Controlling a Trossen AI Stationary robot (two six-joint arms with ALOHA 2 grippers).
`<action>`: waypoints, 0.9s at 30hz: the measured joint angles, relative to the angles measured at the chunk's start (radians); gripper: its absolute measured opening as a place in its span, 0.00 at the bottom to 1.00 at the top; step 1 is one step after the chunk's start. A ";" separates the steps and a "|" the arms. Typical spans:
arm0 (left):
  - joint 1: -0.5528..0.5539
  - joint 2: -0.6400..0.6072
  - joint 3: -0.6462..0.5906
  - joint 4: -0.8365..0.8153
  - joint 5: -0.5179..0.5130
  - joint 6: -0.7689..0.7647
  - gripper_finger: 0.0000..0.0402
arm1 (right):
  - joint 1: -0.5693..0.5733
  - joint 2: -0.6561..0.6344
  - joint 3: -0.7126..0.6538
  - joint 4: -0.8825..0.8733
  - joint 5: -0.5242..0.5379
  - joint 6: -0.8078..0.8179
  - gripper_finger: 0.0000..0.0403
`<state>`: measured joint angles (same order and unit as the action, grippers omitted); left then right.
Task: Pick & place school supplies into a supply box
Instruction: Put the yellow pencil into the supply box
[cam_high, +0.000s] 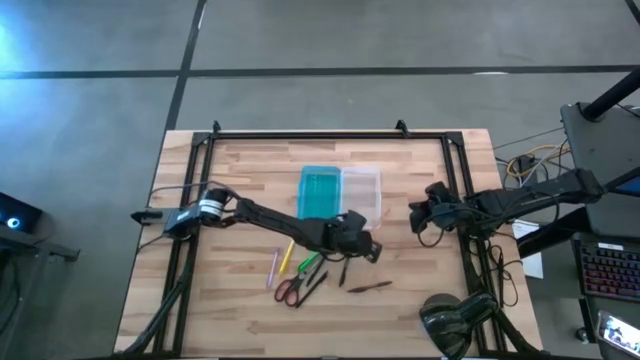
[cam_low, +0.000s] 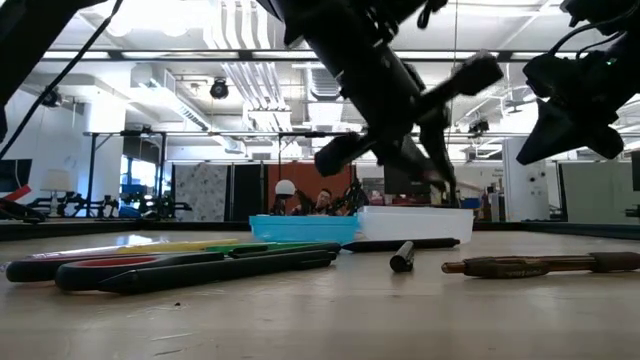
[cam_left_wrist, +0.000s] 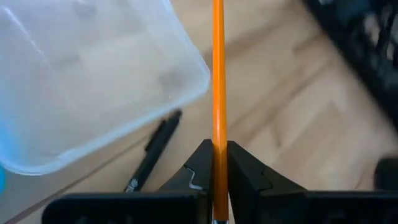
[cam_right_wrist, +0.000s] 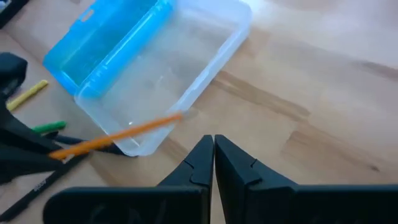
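- The left gripper (cam_left_wrist: 219, 163) is clamped on the orange pencil (cam_left_wrist: 218, 74), its two dark fingers (cam_left_wrist: 200, 167) pinching the shaft low down so most of the length sticks out ahead of them.
- That pencil looks thin, stiff and very light; a smooth, narrow shaft held near one end may swivel or slip in the pads, so a grip nearer the middle would likely steady it (judging by shape alone).
- In the high view this gripper (cam_high: 352, 238) hovers just below the supply box (cam_high: 340, 190), near the clear half; the right wrist view shows the pencil (cam_right_wrist: 118, 135) reaching over the near corner of the clear tray (cam_right_wrist: 186, 68).
- The box looks like light, thin plastic, so it would probably slide if nudged by the pencil tip.
- Other supplies lie on the table (cam_high: 240, 300) below the box: red-handled scissors (cam_high: 289, 291), a yellow pen (cam_high: 287, 256), a green pen (cam_high: 309, 262), a pink pen (cam_high: 271, 268) and a dark pen (cam_high: 369, 287).
- The right gripper (cam_right_wrist: 214, 152) waits at the box's right with its fingers pressed together, holding nothing.
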<state>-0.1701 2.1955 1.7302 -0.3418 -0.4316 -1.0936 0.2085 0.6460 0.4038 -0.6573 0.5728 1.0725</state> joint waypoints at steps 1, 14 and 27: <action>0.000 -0.006 0.000 -0.004 -0.023 -0.030 0.02 | 0.000 -0.010 0.000 -0.001 0.009 -0.007 0.02; 0.004 -0.035 0.000 0.002 -0.247 -0.329 0.03 | 0.000 -0.177 -0.001 -0.119 0.101 -0.085 0.02; 0.065 -0.066 -0.002 0.007 -0.288 -0.457 0.03 | 0.000 -0.258 0.000 -0.137 0.111 -0.098 0.02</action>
<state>-0.1049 2.1290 1.7282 -0.3344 -0.7195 -1.5504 0.2085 0.3878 0.4034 -0.7941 0.6842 0.9745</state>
